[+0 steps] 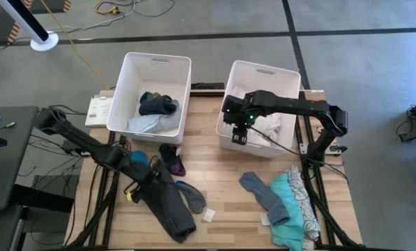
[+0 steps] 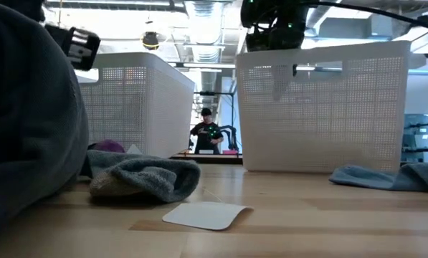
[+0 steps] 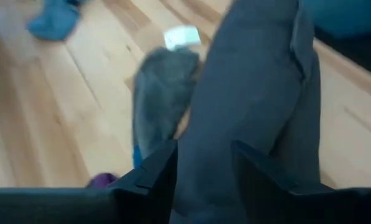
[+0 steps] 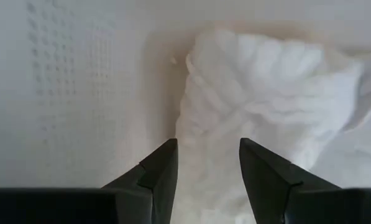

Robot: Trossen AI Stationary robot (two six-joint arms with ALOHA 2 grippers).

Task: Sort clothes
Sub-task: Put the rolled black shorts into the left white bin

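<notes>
My left gripper (image 1: 150,180) is low over the table's near left and part open above a dark grey garment (image 1: 174,213), which fills the left of the low view (image 2: 27,115). My right gripper (image 1: 239,132) is over the right white bin (image 1: 291,80), part open above a white ribbed garment (image 4: 260,81). Loose clothes lie on the table. A grey sock (image 1: 192,196) lies by the dark garment, and a purple-and-black piece (image 1: 173,159) lies in front of the left bin. At the near right lie a blue-grey sock (image 1: 260,192), a teal piece (image 1: 286,206) and a patterned white piece (image 1: 302,188). My left gripper holds its two fingers apart above the dark grey garment, coming slanting down from the table's left. The garment stretches toward the near edge and lies on the table (image 1: 182,226). My right gripper holds its two fingers apart above the white garment (image 4: 207,149), pointing down into the right bin. The garment lies below the fingers inside the bin.
The left white bin (image 1: 134,70) holds a navy piece (image 1: 157,104) and a pale blue piece (image 1: 148,124). The right bin holds white pieces (image 1: 274,129). A small white card (image 1: 208,215) lies near the front edge. A person (image 2: 206,132) stands in the room beyond.
</notes>
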